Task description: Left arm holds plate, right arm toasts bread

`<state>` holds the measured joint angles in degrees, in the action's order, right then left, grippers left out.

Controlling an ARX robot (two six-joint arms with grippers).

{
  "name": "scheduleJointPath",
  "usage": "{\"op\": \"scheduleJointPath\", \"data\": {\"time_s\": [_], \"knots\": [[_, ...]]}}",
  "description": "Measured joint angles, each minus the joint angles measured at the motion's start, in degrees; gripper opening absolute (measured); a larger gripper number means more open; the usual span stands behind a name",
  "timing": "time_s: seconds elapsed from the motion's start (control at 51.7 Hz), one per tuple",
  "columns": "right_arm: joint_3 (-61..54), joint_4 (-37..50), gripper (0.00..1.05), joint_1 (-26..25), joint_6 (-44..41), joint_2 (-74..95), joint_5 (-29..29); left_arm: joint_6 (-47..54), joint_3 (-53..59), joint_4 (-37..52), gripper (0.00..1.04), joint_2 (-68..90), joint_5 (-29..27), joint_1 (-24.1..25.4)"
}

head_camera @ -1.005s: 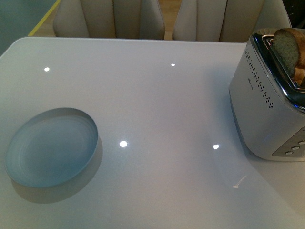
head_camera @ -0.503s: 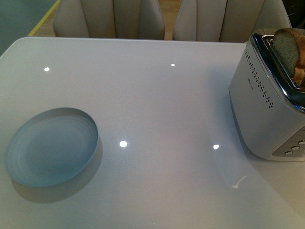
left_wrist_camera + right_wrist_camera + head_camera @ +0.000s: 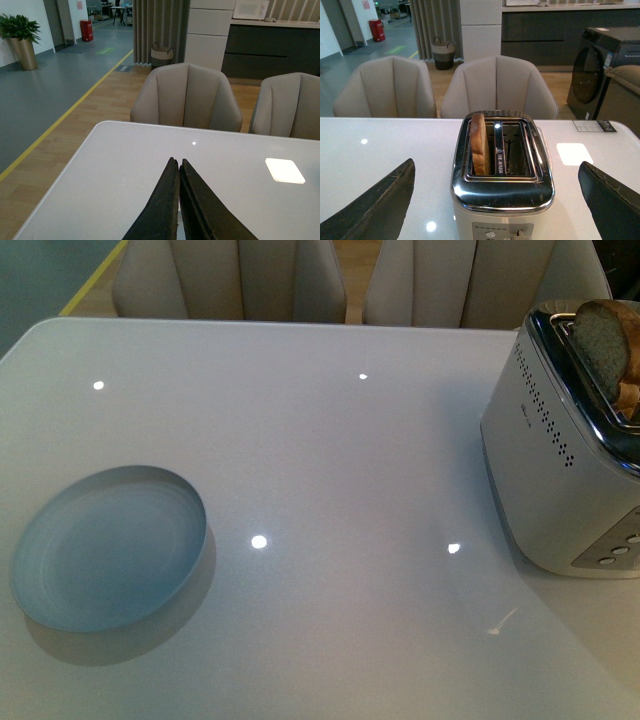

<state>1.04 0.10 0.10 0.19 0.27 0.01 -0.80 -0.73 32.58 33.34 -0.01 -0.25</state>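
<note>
Glossy white tabletop (image 3: 330, 460) fills the front view, and neither arm shows there. Pale blue-white, the plate (image 3: 108, 548) lies flat on that surface toward the left arm's side, with nothing on it and nothing touching it. On the right arm's side stands the silver toaster (image 3: 565, 460), well apart from the plate, with the slice of bread (image 3: 603, 335) standing upright in a slot and its rounded top above the rim.

From the left wrist camera, the left gripper (image 3: 179, 167) has its two black jaws pressed together to a point, with nothing between them; it hangs above bare table, and ahead of it are only the table's far edge and two beige chairs (image 3: 186, 97). The plate does not appear in that view, so how near it lies to this gripper cannot be told from there.

From the right wrist camera, the right gripper (image 3: 495, 200) is spread wide, its dark fingers (image 3: 375, 207) at the two outer edges and empty. The toaster (image 3: 502, 172) sits directly ahead of it, framed between the two fingers. The bread (image 3: 480, 145) stands on edge in the slot nearer the finger by the bare table, while the other slot (image 3: 514, 150) shows only its wire guides. Neither finger touches the toaster or the bread
</note>
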Motion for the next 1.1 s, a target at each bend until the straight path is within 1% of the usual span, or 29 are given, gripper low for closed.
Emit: {"op": "scheduleJointPath", "data": {"time_s": [0.309,0.657,0.967,1.025,1.102], "knots": [[0.0,-0.02,0.96,0.0,0.0,0.0,0.0,0.04,0.02,-9.49,0.03,-10.12,0.0,0.02],[0.0,0.0,0.96,0.0,0.0,0.0,0.0,0.13,0.02,-17.68,0.03,-18.47,0.0,0.02],[0.0,-0.02,0.96,0.0,0.0,0.0,0.0,0.13,0.02,-22.53,0.03,-23.32,0.0,0.02],[0.0,-0.02,0.96,0.0,0.0,0.0,0.0,0.15,0.0,-28.65,0.03,-27.74,0.04,0.02],[0.0,-0.02,0.96,0.0,0.0,0.0,0.02,0.15,0.0,-32.0,0.03,-31.93,0.0,0.02]]}}
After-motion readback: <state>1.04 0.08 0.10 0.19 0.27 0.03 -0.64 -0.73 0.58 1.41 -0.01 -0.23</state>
